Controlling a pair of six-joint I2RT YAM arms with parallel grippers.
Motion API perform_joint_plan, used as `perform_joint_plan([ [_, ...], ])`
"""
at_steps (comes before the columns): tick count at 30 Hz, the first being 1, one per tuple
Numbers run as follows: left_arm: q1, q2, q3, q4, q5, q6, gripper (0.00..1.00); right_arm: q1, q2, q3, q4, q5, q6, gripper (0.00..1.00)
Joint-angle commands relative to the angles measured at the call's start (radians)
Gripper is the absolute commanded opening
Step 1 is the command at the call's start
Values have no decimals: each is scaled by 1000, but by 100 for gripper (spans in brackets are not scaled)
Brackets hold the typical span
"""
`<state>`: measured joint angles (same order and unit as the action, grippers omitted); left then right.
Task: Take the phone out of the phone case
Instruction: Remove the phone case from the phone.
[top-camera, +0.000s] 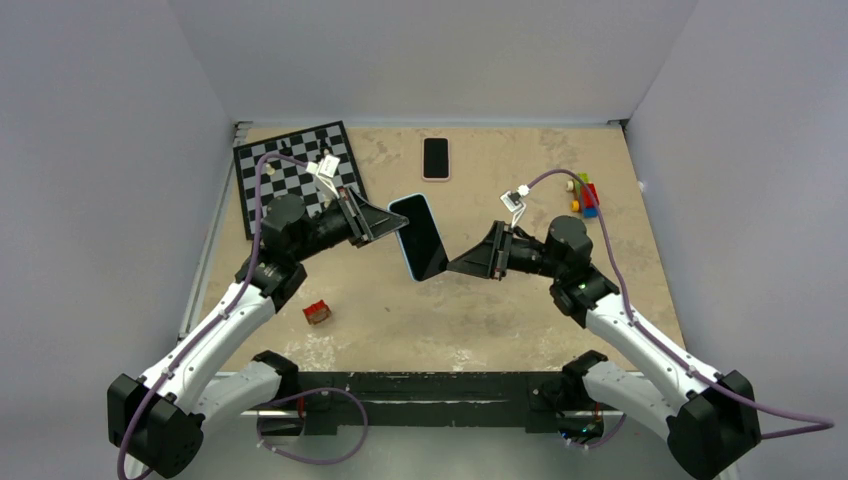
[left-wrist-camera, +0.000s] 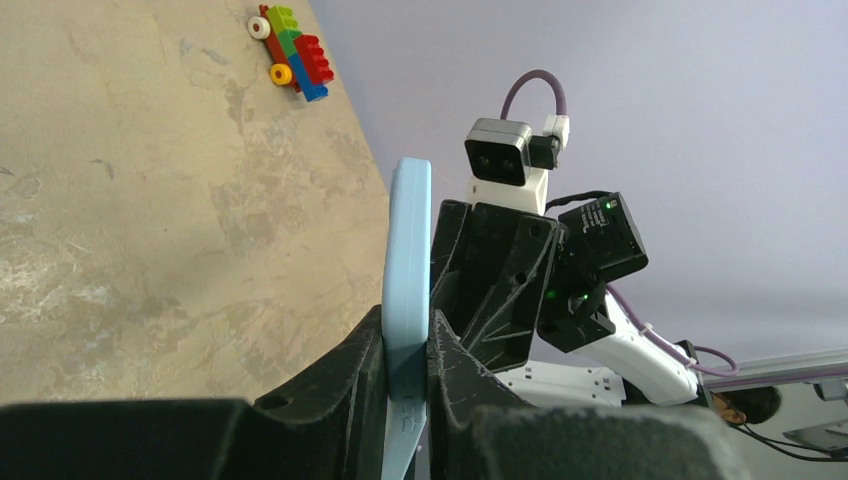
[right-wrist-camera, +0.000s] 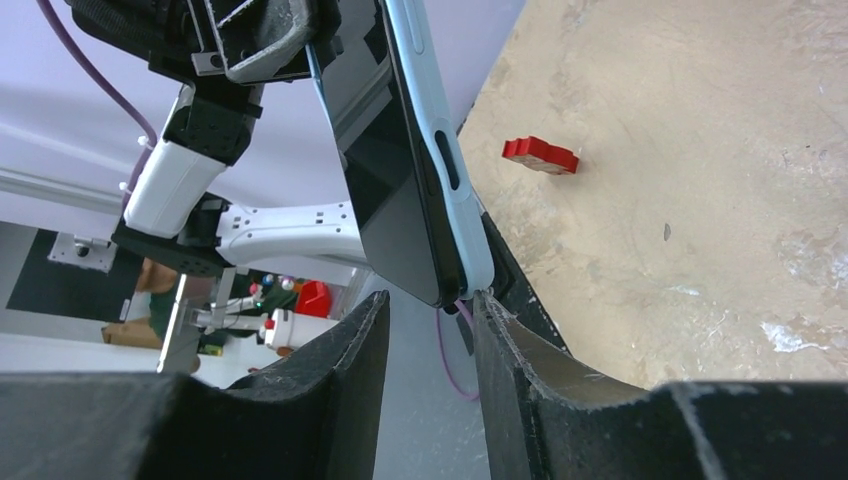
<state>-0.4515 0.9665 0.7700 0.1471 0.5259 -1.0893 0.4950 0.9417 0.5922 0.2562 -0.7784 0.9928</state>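
Note:
The phone (top-camera: 422, 243), dark screen up, sits in a light blue phone case (top-camera: 409, 198) and is held tilted in the air above the table's middle. My left gripper (top-camera: 385, 222) is shut on the case's edge; in the left wrist view the case (left-wrist-camera: 410, 250) stands pinched between the fingers of that gripper (left-wrist-camera: 407, 345). My right gripper (top-camera: 455, 265) is open at the opposite lower corner. In the right wrist view the phone (right-wrist-camera: 385, 150) and case (right-wrist-camera: 445, 190) end just above its fingertips (right-wrist-camera: 432, 298), the right tip touching the case's corner.
A second phone (top-camera: 436, 158) lies at the back of the table. A chessboard (top-camera: 295, 175) with a few pieces sits at the back left. A small red brick (top-camera: 317, 313) lies at the front left, a coloured brick toy (top-camera: 585, 193) at the right.

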Motion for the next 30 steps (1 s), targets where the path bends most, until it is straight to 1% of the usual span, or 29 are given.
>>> perform_joint_plan([
  [1, 4, -27, 3, 81, 6, -28, 0, 6, -29, 9, 26, 7, -5, 41],
  [4, 4, -26, 5, 81, 7, -30, 0, 7, -26, 3, 39, 5, 2, 41],
  [8, 4, -27, 2, 84, 9, -34, 0, 11, -8, -18, 130, -22, 55, 41],
  [21, 2, -15, -24, 128, 23, -78, 0, 41, 55, -34, 308, -29, 155, 41],
  [30, 0, -19, -61, 181, 39, -131, 0, 71, 157, -18, 467, -10, 203, 41],
])
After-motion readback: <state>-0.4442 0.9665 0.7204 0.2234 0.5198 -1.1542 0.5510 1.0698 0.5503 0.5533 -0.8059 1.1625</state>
